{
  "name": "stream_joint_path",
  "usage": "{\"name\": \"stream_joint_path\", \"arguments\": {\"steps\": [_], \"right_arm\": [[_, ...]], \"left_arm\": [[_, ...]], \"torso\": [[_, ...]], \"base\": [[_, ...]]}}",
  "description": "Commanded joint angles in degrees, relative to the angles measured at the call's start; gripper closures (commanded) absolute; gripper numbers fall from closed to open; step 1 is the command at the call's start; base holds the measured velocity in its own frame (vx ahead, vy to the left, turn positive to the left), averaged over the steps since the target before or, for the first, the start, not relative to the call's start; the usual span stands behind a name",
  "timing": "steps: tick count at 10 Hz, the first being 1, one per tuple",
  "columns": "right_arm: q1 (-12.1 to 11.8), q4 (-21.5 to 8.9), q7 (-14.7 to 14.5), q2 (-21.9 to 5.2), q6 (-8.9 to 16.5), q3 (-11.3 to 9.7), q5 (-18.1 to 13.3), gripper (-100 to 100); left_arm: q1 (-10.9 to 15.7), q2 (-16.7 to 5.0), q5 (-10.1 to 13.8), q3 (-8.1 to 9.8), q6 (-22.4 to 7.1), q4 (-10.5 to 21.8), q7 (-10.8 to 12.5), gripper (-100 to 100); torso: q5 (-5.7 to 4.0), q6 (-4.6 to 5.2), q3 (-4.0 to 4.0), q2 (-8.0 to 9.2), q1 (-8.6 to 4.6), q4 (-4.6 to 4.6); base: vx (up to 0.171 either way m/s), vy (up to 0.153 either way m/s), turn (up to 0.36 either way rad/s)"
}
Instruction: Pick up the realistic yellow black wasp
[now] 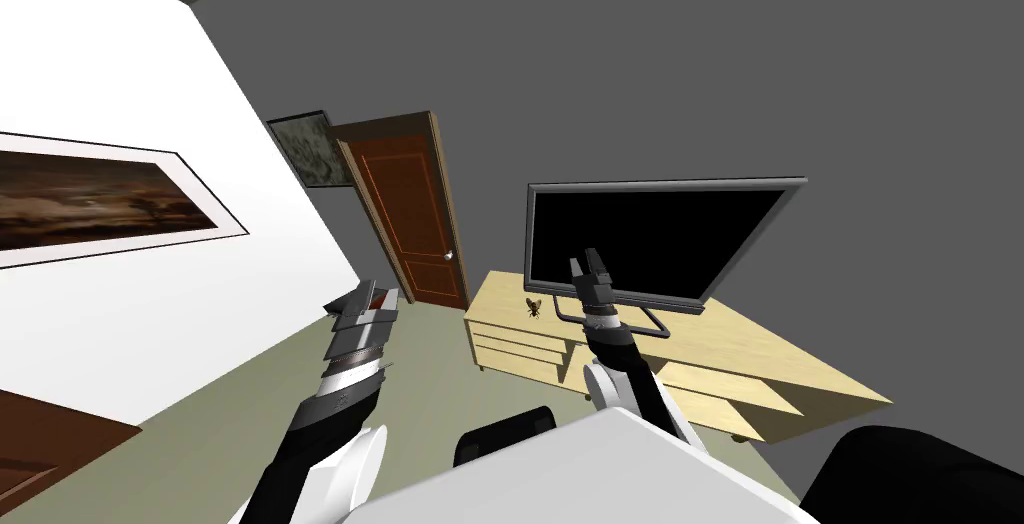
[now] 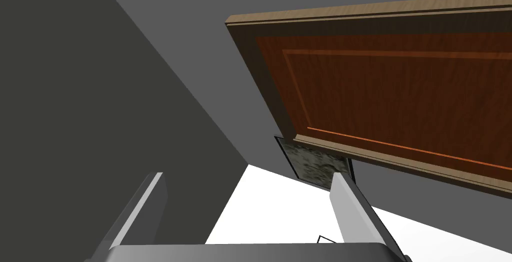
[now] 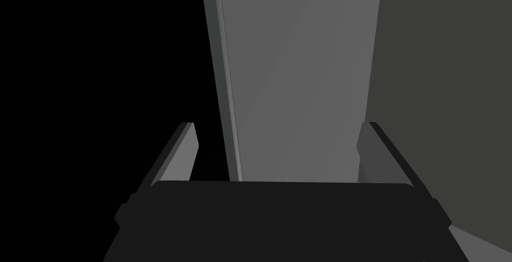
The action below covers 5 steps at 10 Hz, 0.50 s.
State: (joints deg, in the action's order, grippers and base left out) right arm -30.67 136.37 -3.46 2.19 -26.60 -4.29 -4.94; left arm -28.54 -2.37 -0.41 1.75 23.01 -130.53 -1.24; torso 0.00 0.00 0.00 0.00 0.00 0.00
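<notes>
Both the left gripper [image 1: 362, 298] and right gripper [image 1: 590, 266] stand with fingers apart, while the wasp [image 1: 534, 306], on the pale cabinet [image 1: 780, 358] before the TV [image 1: 650, 238], looks tiny, light and fragile: pinch gently across its body

A wide black flat-screen television [image 1: 650, 238] and its dark bar stand [image 1: 640, 326] wall off the pale wooden bench [image 1: 800, 373] just behind the small yellow-black wasp [image 1: 534, 306]. Bare benchtop lies open toward the brown panelled door [image 1: 415, 208]. The right claw [image 1: 589, 260], fingers apart, hangs before the screen.
</notes>
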Motion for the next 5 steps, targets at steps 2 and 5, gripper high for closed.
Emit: {"name": "stream_joint_path", "arguments": {"steps": [2,5], "right_arm": [[0.05,-1.06,-0.51,-3.99,0.56,-0.50,-1.65,-100],[0.13,-3.65,-1.79,-9.12,1.88,-1.72,-5.55,-100]], "left_arm": [[0.00,0.00,0.00,0.00,0.00,0.00,0.00,0],[0.01,-0.01,0.00,0.00,0.00,0.00,0.00,0]], "torso": [[-0.02,-0.01,0.02,0.04,-0.10,0.01],[-0.09,-0.02,0.11,0.20,-0.40,0.04]], "base": [[-0.026,-0.037,0.121],[-0.056,-0.098,0.198]]}}
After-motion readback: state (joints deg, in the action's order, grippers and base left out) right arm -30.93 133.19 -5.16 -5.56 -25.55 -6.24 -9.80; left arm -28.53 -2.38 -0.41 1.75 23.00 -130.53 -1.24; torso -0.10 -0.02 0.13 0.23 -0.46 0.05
